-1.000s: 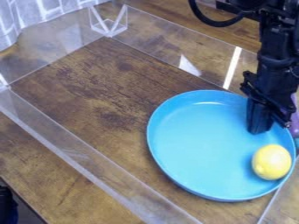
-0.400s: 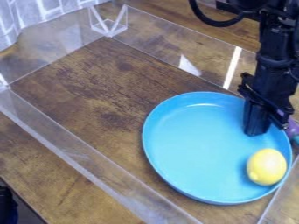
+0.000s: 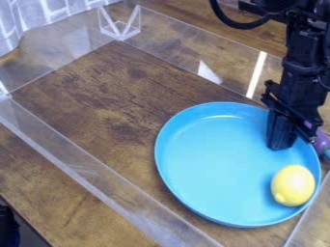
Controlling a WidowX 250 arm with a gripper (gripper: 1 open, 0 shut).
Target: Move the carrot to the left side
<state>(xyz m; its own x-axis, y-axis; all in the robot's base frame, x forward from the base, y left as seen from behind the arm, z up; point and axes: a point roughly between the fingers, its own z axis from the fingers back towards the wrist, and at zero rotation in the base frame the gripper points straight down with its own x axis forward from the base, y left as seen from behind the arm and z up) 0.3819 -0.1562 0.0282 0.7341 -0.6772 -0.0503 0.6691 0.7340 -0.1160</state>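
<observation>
The carrot is not visible in this view. My black gripper (image 3: 283, 142) points straight down at the right side of a blue plate (image 3: 206, 164), its fingertips together at the plate's surface near the far right rim. It looks shut, and I see nothing between the fingers. A yellow lemon (image 3: 294, 184) lies on the plate toward the front right, apart from the gripper.
The plate rests on a brown wooden table (image 3: 103, 96) inside a low clear plastic barrier (image 3: 77, 166). A small purple object (image 3: 323, 143) shows at the right edge behind the gripper. A clear plastic stand (image 3: 120, 21) sits at the back.
The blue plate has slid a little to the left, and the lemon has rolled slightly left and toward the front on it. The gripper has moved slightly left and toward the front too, still shut.
</observation>
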